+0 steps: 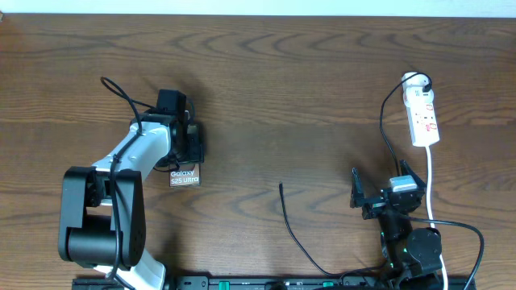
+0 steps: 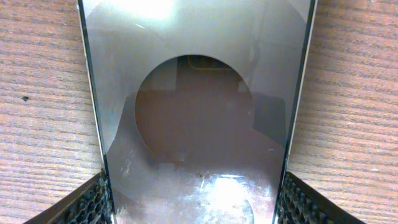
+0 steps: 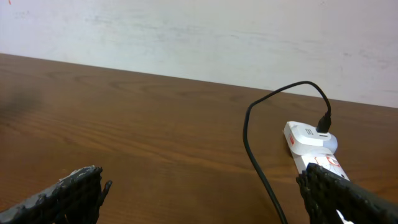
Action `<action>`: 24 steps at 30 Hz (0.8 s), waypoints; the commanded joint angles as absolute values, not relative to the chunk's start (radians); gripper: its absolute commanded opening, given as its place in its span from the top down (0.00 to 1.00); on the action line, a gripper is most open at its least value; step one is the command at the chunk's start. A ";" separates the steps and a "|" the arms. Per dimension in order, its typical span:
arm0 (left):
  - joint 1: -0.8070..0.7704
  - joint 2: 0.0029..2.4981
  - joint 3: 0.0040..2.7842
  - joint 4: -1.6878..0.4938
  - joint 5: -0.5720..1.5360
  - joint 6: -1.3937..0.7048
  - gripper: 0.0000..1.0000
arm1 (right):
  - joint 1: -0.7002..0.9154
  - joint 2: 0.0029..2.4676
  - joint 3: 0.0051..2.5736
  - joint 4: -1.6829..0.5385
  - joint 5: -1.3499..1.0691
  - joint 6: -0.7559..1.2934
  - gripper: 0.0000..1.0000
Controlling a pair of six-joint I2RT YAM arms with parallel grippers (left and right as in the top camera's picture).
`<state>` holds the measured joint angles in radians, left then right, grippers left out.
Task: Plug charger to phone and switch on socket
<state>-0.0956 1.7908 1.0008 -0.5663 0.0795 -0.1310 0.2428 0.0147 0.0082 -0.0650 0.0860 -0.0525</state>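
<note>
On phone (image 1: 185,176), "Galaxy S25 Ultra".

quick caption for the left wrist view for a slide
the phone held edge to edge between the fingers of the left gripper, wooden table showing on both sides

From overhead, the left gripper (image 1: 188,153) hides all of the phone (image 1: 185,177) but its lettered end, and the switch on the socket (image 1: 423,119) is too small to read.
</note>
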 commanded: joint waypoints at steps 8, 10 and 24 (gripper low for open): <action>-0.102 1.871 0.941 -0.566 0.194 -0.140 0.25 | 0.250 0.006 0.006 -0.067 0.092 -0.061 0.01; -0.102 1.871 0.942 -0.566 0.194 -0.140 0.24 | 0.250 0.006 0.006 -0.067 0.092 -0.061 0.01; -0.102 1.871 0.941 -0.567 0.194 -0.140 0.08 | 0.250 0.006 0.006 -0.067 0.092 -0.061 0.01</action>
